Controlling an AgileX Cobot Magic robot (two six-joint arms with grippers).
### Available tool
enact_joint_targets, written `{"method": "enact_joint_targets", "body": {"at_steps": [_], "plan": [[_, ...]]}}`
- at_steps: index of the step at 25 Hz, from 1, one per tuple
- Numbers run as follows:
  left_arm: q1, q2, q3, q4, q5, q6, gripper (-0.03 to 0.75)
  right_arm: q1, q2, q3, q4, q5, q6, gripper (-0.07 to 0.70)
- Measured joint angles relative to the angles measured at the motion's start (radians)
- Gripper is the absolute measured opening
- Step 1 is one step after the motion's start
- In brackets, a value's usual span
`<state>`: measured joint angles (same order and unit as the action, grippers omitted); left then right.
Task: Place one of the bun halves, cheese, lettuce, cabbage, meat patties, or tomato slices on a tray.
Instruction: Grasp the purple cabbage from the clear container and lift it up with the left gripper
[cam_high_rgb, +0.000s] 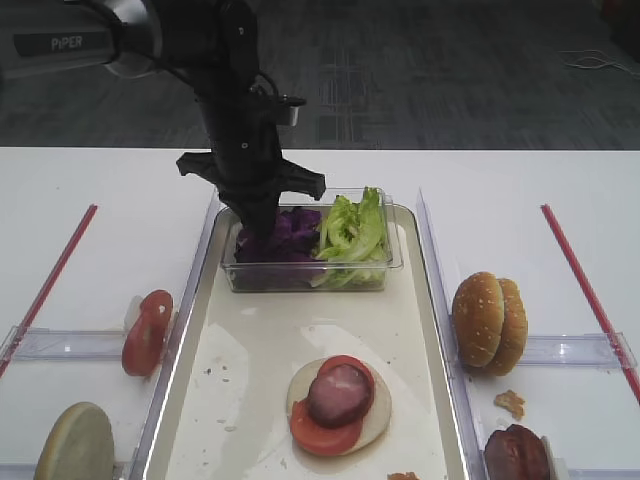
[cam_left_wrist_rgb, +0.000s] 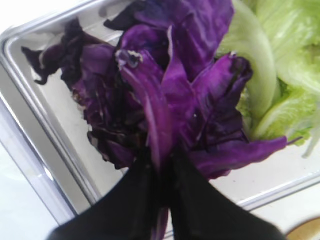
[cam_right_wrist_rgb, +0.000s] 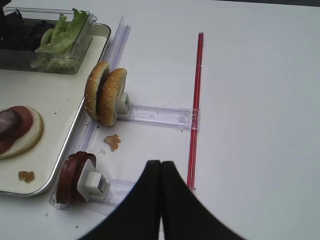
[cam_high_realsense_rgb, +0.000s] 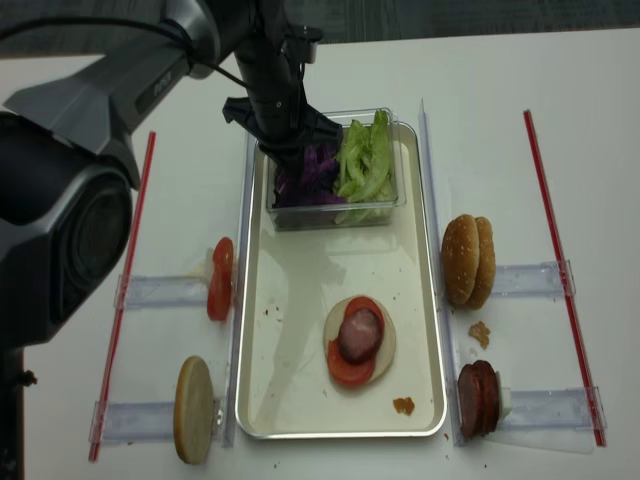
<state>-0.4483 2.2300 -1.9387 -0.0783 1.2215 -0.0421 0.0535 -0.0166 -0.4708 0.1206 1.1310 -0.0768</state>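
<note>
Nearest me, the tray (cam_high_rgb: 190, 380) already carries a flat bun half (cam_high_rgb: 375, 415) topped with tomato and meat. Farther back, the left gripper (cam_left_wrist_rgb: 161, 165) reaches into the clear tub (cam_high_rgb: 305, 277), pinched on a strip of cabbage (cam_left_wrist_rgb: 150, 107), presumably to lift it out for the stack, while the right gripper (cam_right_wrist_rgb: 160, 167) waits clenched and empty beside the tray.

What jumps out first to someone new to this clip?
The left gripper is down in the clear tub at the tray's far end, shut on purple cabbage beside the lettuce. Mid-tray sits a half-built burger: bun half, tomato slices, patty.
</note>
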Motion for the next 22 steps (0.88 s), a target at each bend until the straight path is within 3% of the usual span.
{"method": "enact_joint_targets", "body": {"at_steps": [22], "plan": [[-0.149,-0.15,0.023,0.002,0.01,-0.029,0.039,0.0,0.0,0.0,0.0,0.0,0.0,0.013]]}}
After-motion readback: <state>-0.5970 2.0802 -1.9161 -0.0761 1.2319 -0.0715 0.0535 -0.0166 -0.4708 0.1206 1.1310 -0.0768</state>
